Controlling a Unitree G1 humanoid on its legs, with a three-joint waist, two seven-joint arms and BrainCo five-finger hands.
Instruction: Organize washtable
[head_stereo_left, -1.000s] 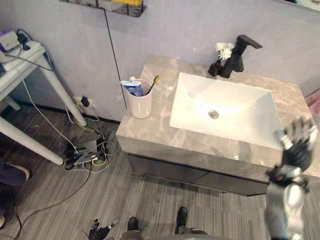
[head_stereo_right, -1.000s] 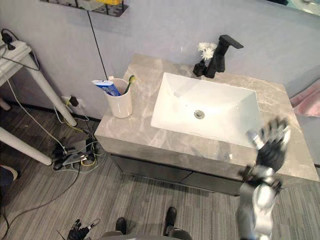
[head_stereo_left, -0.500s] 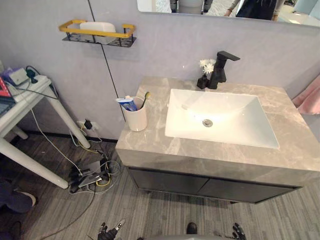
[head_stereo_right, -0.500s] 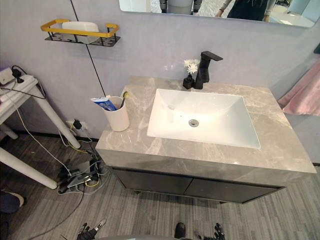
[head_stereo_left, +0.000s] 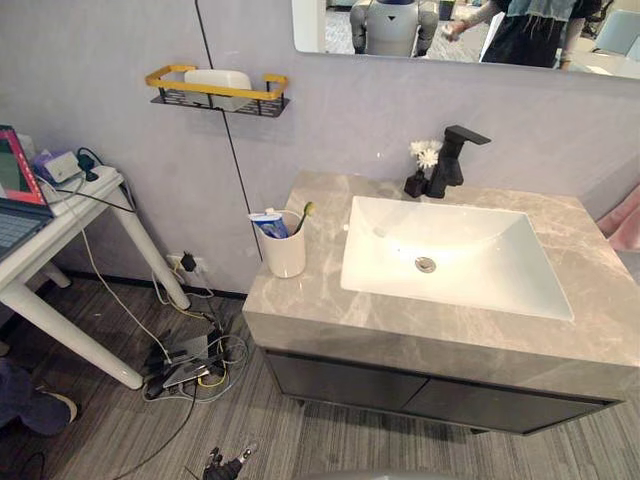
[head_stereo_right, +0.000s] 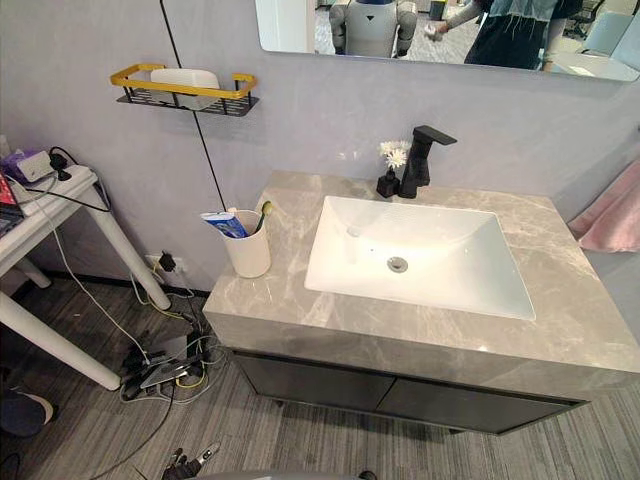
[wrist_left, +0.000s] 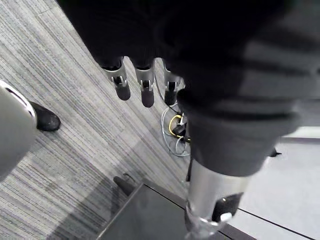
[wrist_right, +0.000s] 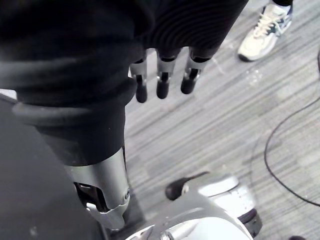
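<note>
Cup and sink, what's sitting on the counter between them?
Nothing. The stretch of grey marble counter between the white cup and the sink is bare, as the left eye view shows.

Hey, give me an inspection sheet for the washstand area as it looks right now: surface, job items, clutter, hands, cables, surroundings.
Surface: grey marble countertop bare besides the items below; white rectangular sink empty.
Job's things: white cup holding a blue-and-white toothpaste tube and a toothbrush, left of the sink; small black vase of white flowers beside the black faucet.
Clutter: nothing seen on the countertop.
Hands: left hand and right hand open, hanging over grey floor, holding nothing.
Cables: tangle of cables on the floor left of the dark cabinet.
Surroundings: yellow-railed wall shelf; white side table; pink towel; a person's white sneaker.
</note>
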